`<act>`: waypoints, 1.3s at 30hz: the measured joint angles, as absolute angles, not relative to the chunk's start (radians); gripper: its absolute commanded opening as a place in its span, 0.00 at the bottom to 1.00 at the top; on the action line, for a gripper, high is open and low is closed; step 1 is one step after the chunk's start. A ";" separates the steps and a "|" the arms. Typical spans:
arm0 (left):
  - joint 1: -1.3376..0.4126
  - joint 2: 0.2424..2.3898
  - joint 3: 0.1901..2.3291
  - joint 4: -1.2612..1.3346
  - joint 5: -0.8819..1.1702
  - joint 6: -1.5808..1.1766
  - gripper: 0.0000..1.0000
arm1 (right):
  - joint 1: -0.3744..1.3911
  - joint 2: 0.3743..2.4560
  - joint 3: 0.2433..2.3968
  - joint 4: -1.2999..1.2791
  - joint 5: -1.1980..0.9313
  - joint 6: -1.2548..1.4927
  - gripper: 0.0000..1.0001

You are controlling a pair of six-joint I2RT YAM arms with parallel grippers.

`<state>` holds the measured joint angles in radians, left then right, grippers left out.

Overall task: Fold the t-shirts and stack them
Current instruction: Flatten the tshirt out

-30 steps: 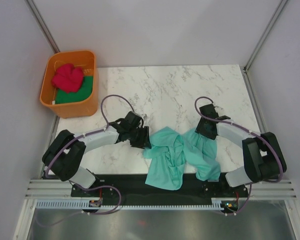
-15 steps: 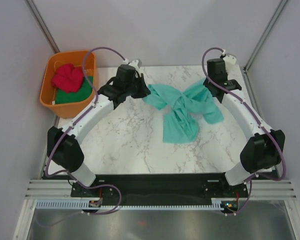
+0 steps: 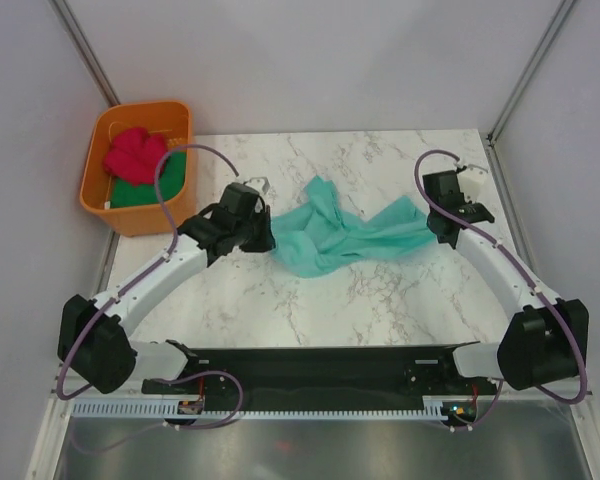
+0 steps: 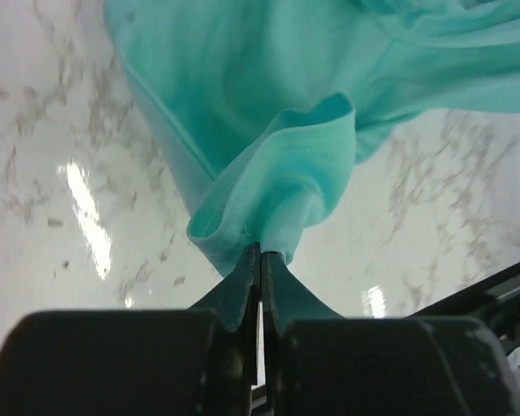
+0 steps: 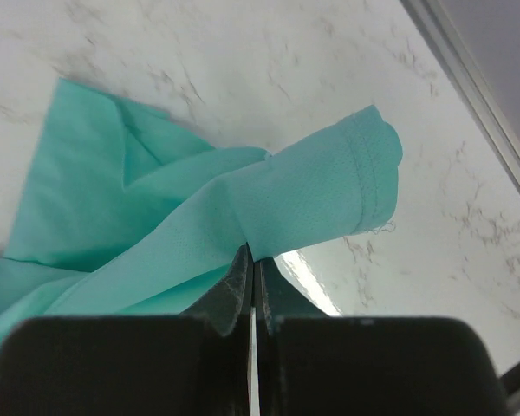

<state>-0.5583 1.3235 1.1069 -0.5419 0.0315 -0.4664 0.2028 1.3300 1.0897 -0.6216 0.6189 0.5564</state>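
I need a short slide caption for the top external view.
The left gripper and right gripper each pinch an end of the teal t-shirt over the marble table.

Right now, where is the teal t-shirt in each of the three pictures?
Top external: teal t-shirt mid-table, spread between both arms.
Left wrist: teal t-shirt fills the top; left fingers pinch a hemmed edge.
Right wrist: teal t-shirt left and centre; right fingers pinch a sleeve end.
Shared landmark: white marble tabletop under it everywhere.
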 measured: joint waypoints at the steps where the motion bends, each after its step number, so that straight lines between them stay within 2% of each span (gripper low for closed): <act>1: -0.559 1.315 1.053 -0.553 0.033 -0.469 0.02 | 0.202 1.330 1.056 -0.628 0.618 0.564 0.00; 2: -0.560 1.311 1.013 -0.560 0.035 -0.472 0.14 | 0.199 1.330 1.019 -0.640 0.614 0.574 0.00; 4: -0.560 1.306 0.932 -0.582 0.036 -0.479 0.30 | 0.191 1.329 0.965 -0.657 0.605 0.589 0.00; 5: -0.560 1.302 0.905 -0.593 0.036 -0.485 0.43 | 0.189 1.328 0.945 -0.661 0.599 0.598 0.00; 8: -0.560 1.272 0.875 -0.618 0.035 -0.505 0.59 | 0.184 1.294 0.888 -0.659 0.579 0.618 0.00; 9: -0.560 1.255 0.876 -0.618 0.033 -0.506 0.61 | 0.184 1.277 0.874 -0.659 0.572 0.624 0.00; 13: -0.560 1.220 0.943 -0.624 0.027 -0.508 0.65 | 0.184 1.203 0.838 -0.658 0.535 0.636 0.00; 19: -0.560 1.364 1.201 -0.584 0.027 -0.508 0.65 | 0.184 1.172 0.790 -0.636 0.483 0.641 0.00; 23: -0.560 1.428 1.224 -0.570 0.027 -0.508 0.65 | 0.184 1.170 0.780 -0.645 0.483 0.636 0.04; 28: -0.560 1.526 1.225 -0.577 0.030 -0.507 0.65 | 0.184 1.166 0.789 -0.641 0.459 0.628 0.01; 34: -0.559 1.703 1.343 -0.519 0.220 -0.543 0.68 | 0.184 1.177 0.784 -0.614 0.419 0.633 0.00; 39: -0.575 1.840 1.474 -0.456 0.287 -0.596 0.68 | 0.184 1.175 0.741 -0.591 0.413 0.633 0.00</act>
<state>-0.5747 1.8400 1.4738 -0.4564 0.2874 -0.5957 0.1837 1.1748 0.7406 -0.5911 0.4129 0.6327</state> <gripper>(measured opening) 0.681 0.010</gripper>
